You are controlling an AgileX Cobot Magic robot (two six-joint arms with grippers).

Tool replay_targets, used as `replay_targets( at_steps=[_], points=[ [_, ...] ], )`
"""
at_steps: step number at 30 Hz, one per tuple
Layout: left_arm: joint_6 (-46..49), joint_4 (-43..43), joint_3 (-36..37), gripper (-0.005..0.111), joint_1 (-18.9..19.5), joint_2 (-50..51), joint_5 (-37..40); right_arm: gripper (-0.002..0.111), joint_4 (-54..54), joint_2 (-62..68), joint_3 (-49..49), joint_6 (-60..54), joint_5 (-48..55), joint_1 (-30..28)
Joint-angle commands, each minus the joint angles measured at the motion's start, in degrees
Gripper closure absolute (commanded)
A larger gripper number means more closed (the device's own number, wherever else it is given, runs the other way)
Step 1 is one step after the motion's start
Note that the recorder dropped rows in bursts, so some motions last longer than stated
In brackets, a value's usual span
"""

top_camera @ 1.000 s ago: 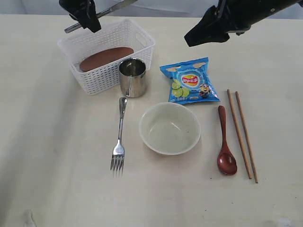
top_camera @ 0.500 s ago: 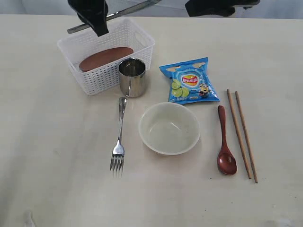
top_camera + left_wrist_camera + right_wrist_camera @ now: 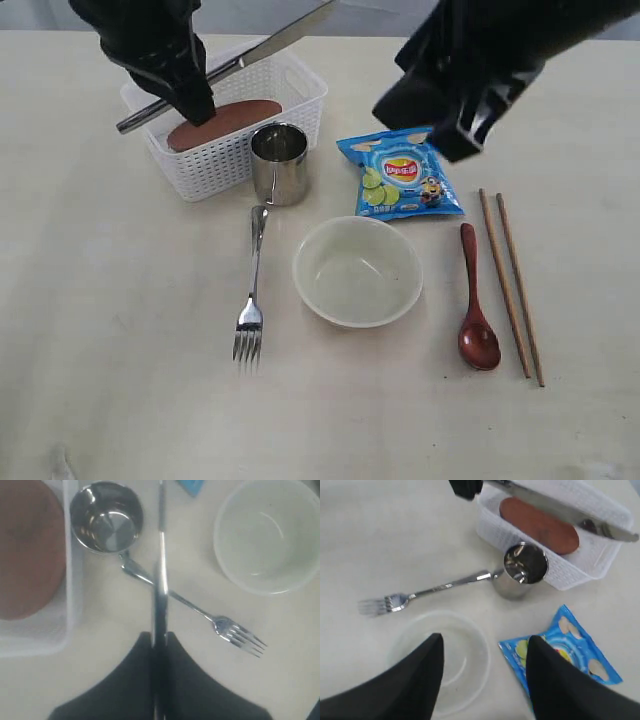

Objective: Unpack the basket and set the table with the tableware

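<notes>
My left gripper [image 3: 192, 95] is shut on a silver knife [image 3: 262, 48], held in the air, slanting over the white basket [image 3: 215, 168]. In the left wrist view the knife [image 3: 160, 555] runs straight out from the shut fingers [image 3: 145, 652]. A reddish-brown plate [image 3: 222, 122] lies in the basket. On the table [image 3: 90, 300] stand a steel cup [image 3: 280, 162] and a cream bowl [image 3: 358, 272], with a fork [image 3: 252, 290], a dark red spoon [image 3: 476, 305] and chopsticks [image 3: 512, 285] lying flat. My right gripper [image 3: 485, 637] hangs open and empty above the chip bag.
A blue chip bag [image 3: 402, 172] lies between the cup and the chopsticks, partly under my right arm [image 3: 470, 60]. The cup touches the basket's front side. Bare tabletop stretches along the left side and front.
My left gripper has come up and forward with the knife, which now slants over the basket. My right arm has swung in from the top edge to above the chip bag.
</notes>
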Motion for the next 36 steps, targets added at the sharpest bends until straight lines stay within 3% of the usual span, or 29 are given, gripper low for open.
replay_targets(
  at_steps=[1,6,9,13,17,21,29,36],
  points=[
    [-1.1,-2.6,3.5,0.107,-0.2,-1.9,0.0,0.059,-18.7,-4.0,5.0,6.1,-6.9,11.3],
    [-1.1,-2.9,5.1,0.107,-2.4,-2.3,0.0,0.059,-34.2,-7.6,12.5,6.4,-19.5,24.2],
    [-0.7,-3.9,5.1,0.107,-4.6,-2.5,0.0,0.059,-46.5,-8.0,17.3,8.6,-28.1,29.2],
    [-0.7,-3.9,5.1,0.107,-7.2,-3.0,0.0,0.059,-66.1,-8.0,22.6,21.7,-34.4,30.7],
    [-0.7,-4.0,5.1,0.107,-8.9,-3.6,0.0,0.059,-88.1,-8.0,25.2,41.1,-33.9,30.7],
    [-0.7,-4.0,5.1,0.107,-10.4,-3.7,0.0,0.059,-100.6,-8.0,25.8,55.2,-33.5,30.7],
    [1.4,-8.9,5.1,0.107,-11.6,-3.7,0.0,0.059,-101.7,-8.0,25.8,59.4,-27.2,30.7],
    [2.6,-11.5,5.1,0.107,-11.6,-3.7,0.0,0.059,-100.4,-8.0,25.8,59.4,-29.0,30.7]
  ],
)
